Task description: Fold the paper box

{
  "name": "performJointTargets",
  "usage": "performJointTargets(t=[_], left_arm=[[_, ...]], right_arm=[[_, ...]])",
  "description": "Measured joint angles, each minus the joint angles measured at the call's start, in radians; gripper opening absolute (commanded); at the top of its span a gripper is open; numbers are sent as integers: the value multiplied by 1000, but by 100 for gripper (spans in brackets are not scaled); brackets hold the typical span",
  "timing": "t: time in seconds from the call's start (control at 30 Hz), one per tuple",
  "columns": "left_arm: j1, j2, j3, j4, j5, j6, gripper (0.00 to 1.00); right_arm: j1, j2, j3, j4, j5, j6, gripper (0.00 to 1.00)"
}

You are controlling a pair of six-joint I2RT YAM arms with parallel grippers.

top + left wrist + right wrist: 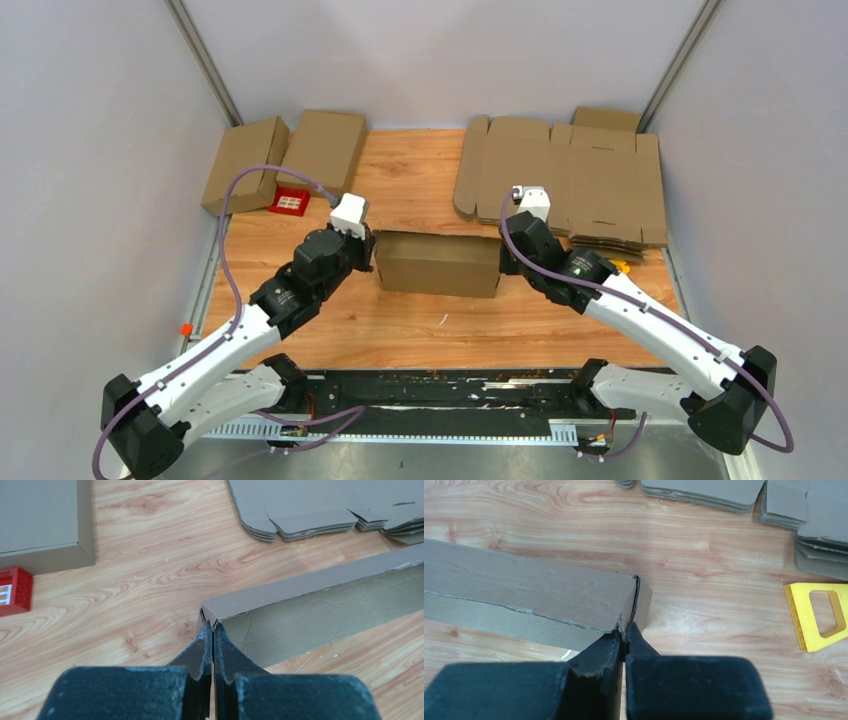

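Observation:
A brown paper box (438, 262), partly folded, stands on the wooden table between the two arms. My left gripper (368, 250) is shut on the box's left end wall; in the left wrist view its fingertips (213, 628) pinch the cardboard corner (220, 611). My right gripper (508, 255) is shut on the box's right end wall; in the right wrist view its tips (625, 630) clamp the cardboard edge (636, 600). The box's long side (524, 587) runs off to the left in that view.
A stack of flat cardboard blanks (565, 180) lies at the back right. Two folded boxes (285, 155) sit at the back left with a red block (291, 201) beside them. A yellow tool (816, 612) lies right of the box.

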Motion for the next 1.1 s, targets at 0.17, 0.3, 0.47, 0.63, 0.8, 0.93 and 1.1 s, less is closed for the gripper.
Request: performJointTargets(t=[0.17,0.3,0.47,0.63,0.8,0.93,1.1], left_arm=[[0,-53,-60,46,14,-21,0],[0,-57,-75,64,22,-35,0],[0,-51,-106,110,17,-58,0],[-1,-52,-110,112,17,-64,0],[-2,-57,-110,105,17,-64,0],[-2,-54,-110,106,17,-64,0],[-2,-50,-110,110,17,-64,1]], right_arm=[[1,-13,-32,62,10,-25,15],[0,-21,-32,72,6,-78,27],[-2,-74,-56,70,-52,-151,48],[0,-163,-91,57,-118,-185,78],[0,-251,-96,63,-168,-208,94],[0,-265,-70,63,-187,-209,93],[-2,-223,-9,67,-145,-195,80]])
